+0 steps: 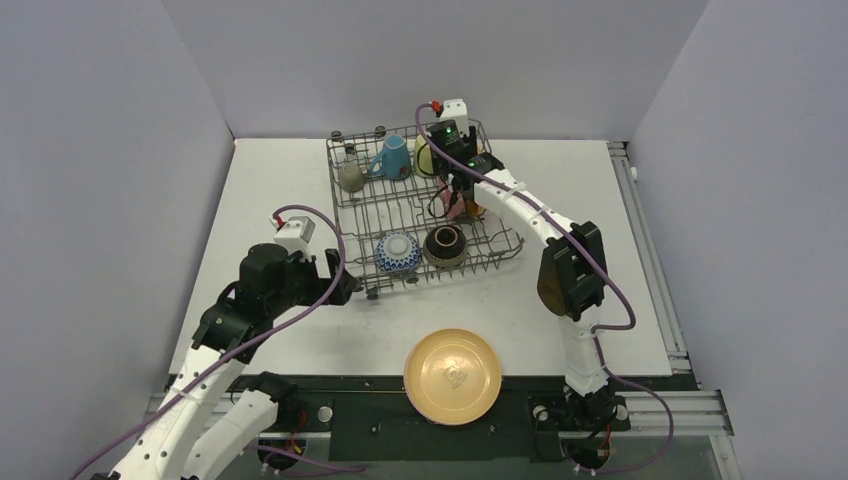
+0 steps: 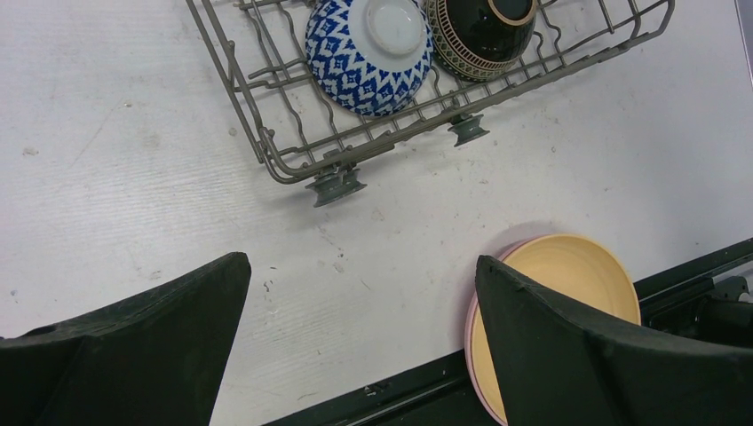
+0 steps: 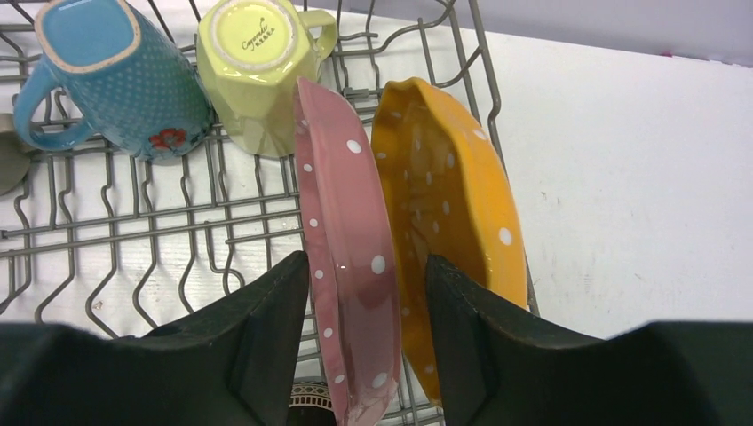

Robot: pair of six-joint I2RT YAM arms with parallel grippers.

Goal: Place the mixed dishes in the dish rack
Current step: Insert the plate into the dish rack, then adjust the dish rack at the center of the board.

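The dark pink dotted plate [image 3: 351, 222] stands on edge in the dish rack [image 3: 178, 213], beside the orange plate [image 3: 453, 195]. My right gripper [image 3: 368, 260] straddles the pink plate, open, with a gap at the orange side. A blue mug [image 3: 107, 80] and a pale-yellow mug [image 3: 253, 71] sit upside down to the left of them. The grey mug [image 1: 351, 176], blue-white bowl [image 2: 355, 53] and dark brown bowl [image 2: 479, 35] are also in the rack. A yellow plate [image 2: 568, 275] lies on a light pink plate [image 2: 471, 333] at the table's near edge. My left gripper [image 2: 362, 262] hovers open and empty beside them.
The rack [image 1: 345, 215] sits at the back middle of the white table [image 1: 280, 200], on small wheels [image 2: 336, 185]. A black rail [image 1: 360, 400] runs along the near edge under the stacked plates. Grey walls close in on three sides.
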